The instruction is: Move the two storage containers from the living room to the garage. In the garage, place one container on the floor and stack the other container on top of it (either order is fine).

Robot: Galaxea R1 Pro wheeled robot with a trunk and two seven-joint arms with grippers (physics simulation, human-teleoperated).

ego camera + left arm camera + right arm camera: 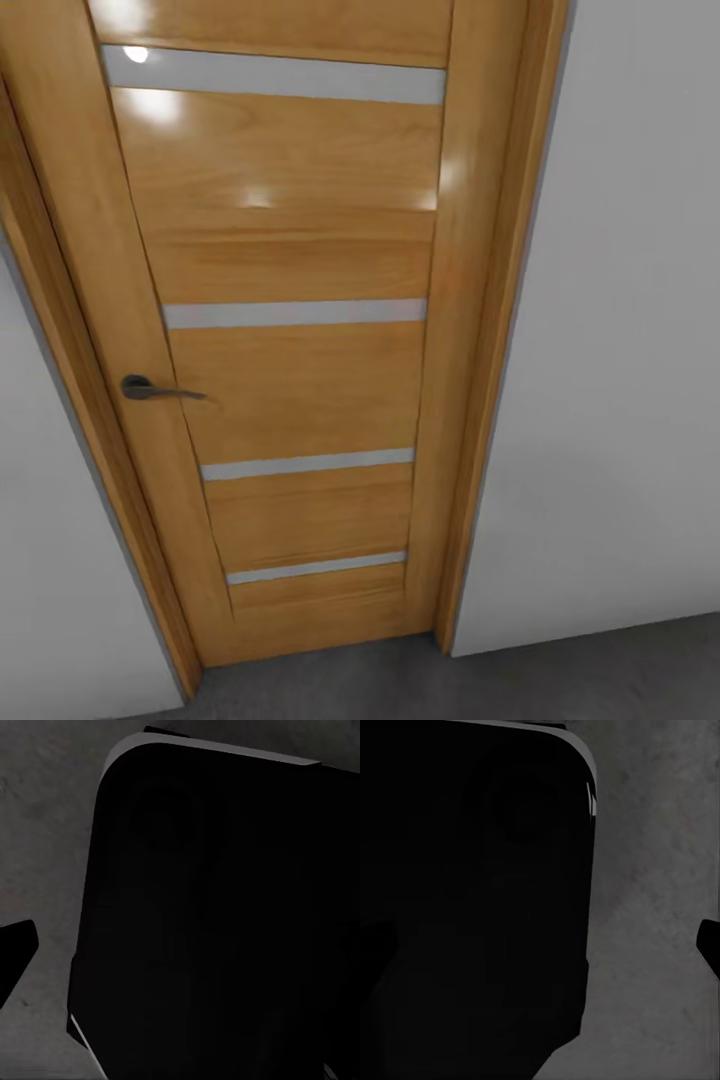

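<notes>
The robot faces a closed wooden door (290, 330) with pale glass strips, a dark lever handle (150, 388) on its left side, and plain grey-white walls (620, 350) either side. A strip of dark grey concrete floor (560, 670) runs along the near edge. Both wrist views look down past a big black rounded body part (225, 930) onto that same speckled concrete. A dark sliver at each view's edge may be a fingertip, so I cannot tell whether either tool is apart or together. No red-orange bin shows anywhere here, so where the containers are I cannot say. To my mind it should turn or back away from the door, slowly, until a bin or open floor appears.
</notes>
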